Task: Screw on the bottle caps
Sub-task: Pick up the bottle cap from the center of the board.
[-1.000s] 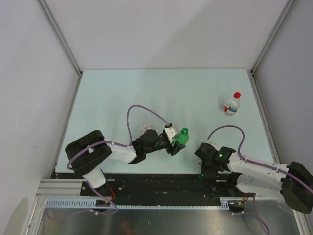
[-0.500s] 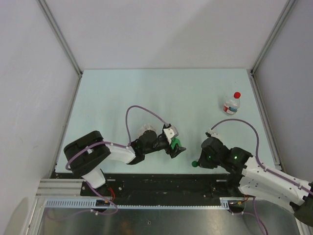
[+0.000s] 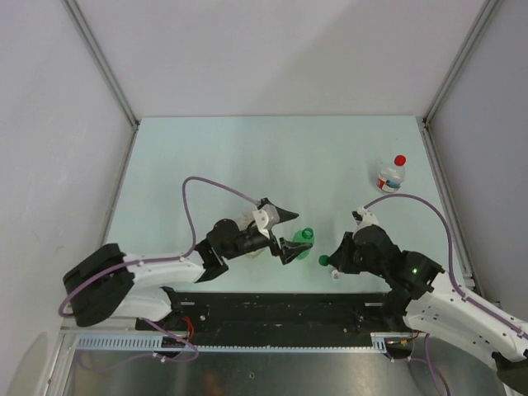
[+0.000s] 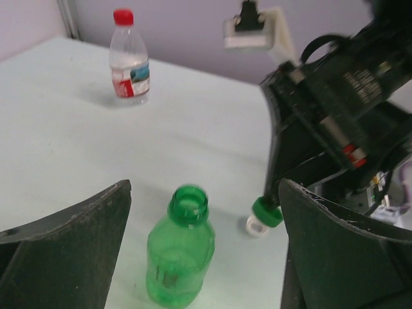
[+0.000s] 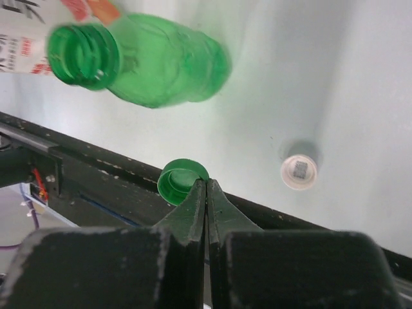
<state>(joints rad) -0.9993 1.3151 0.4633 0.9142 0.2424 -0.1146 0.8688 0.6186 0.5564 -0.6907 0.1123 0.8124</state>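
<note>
An uncapped green bottle (image 3: 304, 239) (image 4: 180, 257) stands upright on the table. My left gripper (image 3: 289, 234) (image 4: 203, 193) is open, its fingers (image 4: 64, 244) wide on either side of the bottle and apart from it. Just right of the bottle, my right gripper (image 3: 327, 260) (image 5: 206, 185) is shut on the rim of the green cap (image 5: 182, 180) (image 4: 267, 211), held a little above the table. The white cap (image 5: 299, 172) (image 4: 255, 226) lies on the table under it. The red cap (image 3: 400, 160) (image 4: 123, 16) sits on the small clear bottle (image 3: 389, 178) (image 4: 129, 64) at the far right.
A clear bottle with a white and orange label (image 5: 26, 29) lies beside the green bottle, mostly under my left wrist. The black front rail (image 5: 96, 193) runs just below the right gripper. Grey walls close the table on three sides.
My left gripper has opened and let go of the green bottle, which now stands alone. My right gripper has carried the green cap from the front edge toward the bottle.
</note>
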